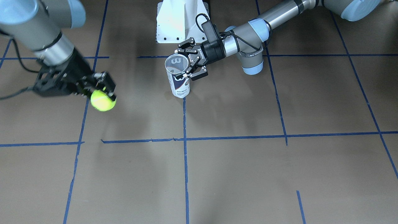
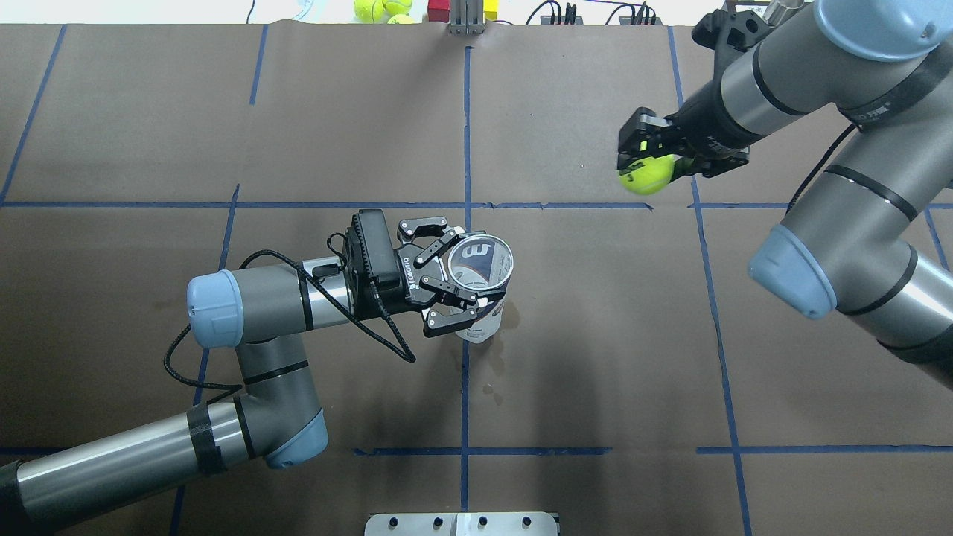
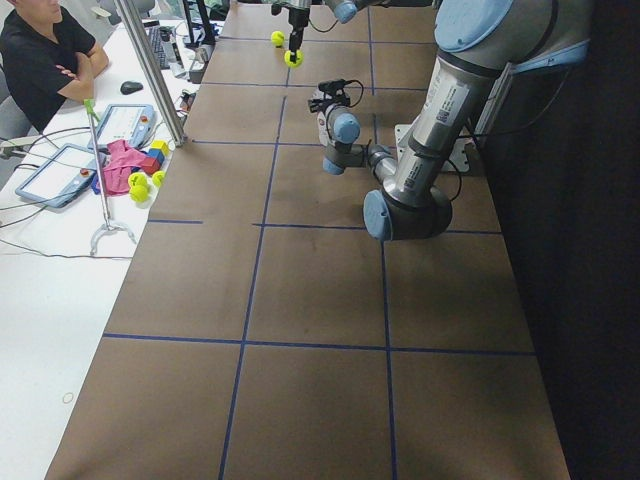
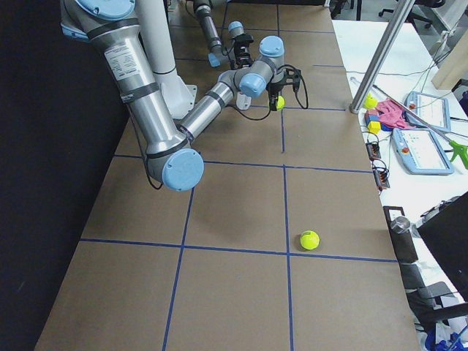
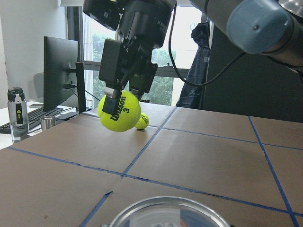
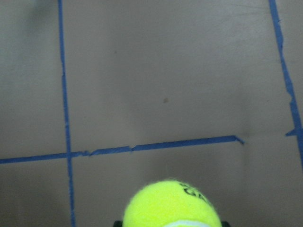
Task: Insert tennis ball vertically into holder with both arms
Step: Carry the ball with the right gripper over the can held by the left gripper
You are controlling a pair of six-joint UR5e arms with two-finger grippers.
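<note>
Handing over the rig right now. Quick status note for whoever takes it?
Left pincer: shut on the can, high on its body. The can is upright, mouth open, mid-table.
Right pincer: shut on the ball, held clear above the table, well to one side of the can and not over its mouth.
Done: both things are grasped.
Left: carry the ball over the mouth, lower it straight in, release.
A spare ball lies on the table.

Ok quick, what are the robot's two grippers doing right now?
Left gripper: closed on the holder.
Right gripper: closed on the tennis ball.
</note>
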